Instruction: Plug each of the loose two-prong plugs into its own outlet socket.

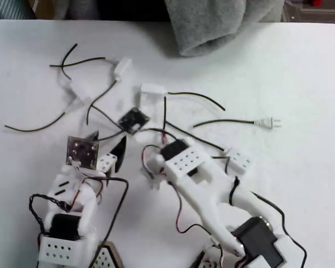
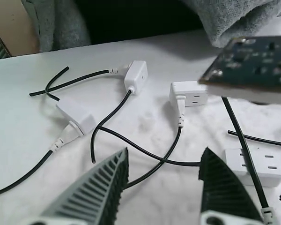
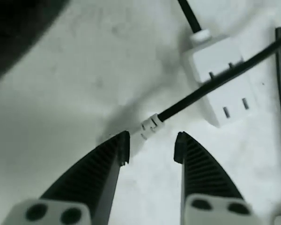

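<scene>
My right gripper (image 3: 151,147) is open just above the table, its fingers on either side of a small white plug end (image 3: 151,124) on a black cord. That cord lies across a white outlet socket (image 3: 222,84) just beyond. My left gripper (image 2: 165,157) is open and holds nothing, well above a black cord (image 2: 145,152); in the high view the left gripper (image 1: 107,144) sits left of centre. Ahead of it lie three white sockets (image 2: 136,75), (image 2: 77,115), (image 2: 189,93). A loose two-prong plug (image 1: 268,121) lies at the right, clear of both arms.
A fourth socket (image 2: 255,166) lies near the left gripper's side, and another (image 1: 237,162) lies beside the right arm. Black cords criss-cross the table's middle. The right arm's camera board (image 2: 246,65) hangs close by. A grey cloth (image 1: 212,25) lies at the back edge.
</scene>
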### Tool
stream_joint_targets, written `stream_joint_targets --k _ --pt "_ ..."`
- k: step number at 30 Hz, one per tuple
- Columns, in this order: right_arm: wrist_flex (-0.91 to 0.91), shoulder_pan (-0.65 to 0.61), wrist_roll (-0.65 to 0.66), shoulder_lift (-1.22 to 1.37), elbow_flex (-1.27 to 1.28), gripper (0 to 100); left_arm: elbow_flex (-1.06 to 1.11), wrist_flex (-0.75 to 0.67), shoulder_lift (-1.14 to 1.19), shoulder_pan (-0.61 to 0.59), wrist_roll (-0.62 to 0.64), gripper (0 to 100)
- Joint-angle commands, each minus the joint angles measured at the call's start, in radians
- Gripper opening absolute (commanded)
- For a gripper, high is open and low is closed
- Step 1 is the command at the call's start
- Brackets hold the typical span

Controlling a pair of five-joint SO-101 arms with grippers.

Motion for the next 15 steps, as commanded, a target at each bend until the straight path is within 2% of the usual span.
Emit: stream_joint_targets --k 1,3,15 --pt "0.008 -0.042 -0.04 0.012 -0.051 21.5 -0.005 0.003 -0.019 0.004 -0.026 24" --pt "0.01 -0.041 -0.035 0.012 -0.048 24.3 -0.005 0.003 -0.019 0.004 -0.026 24" --pt "0.001 -0.042 -0.032 0.013 0.049 23.7 -0.005 0.003 -0.019 0.004 -0.028 24"
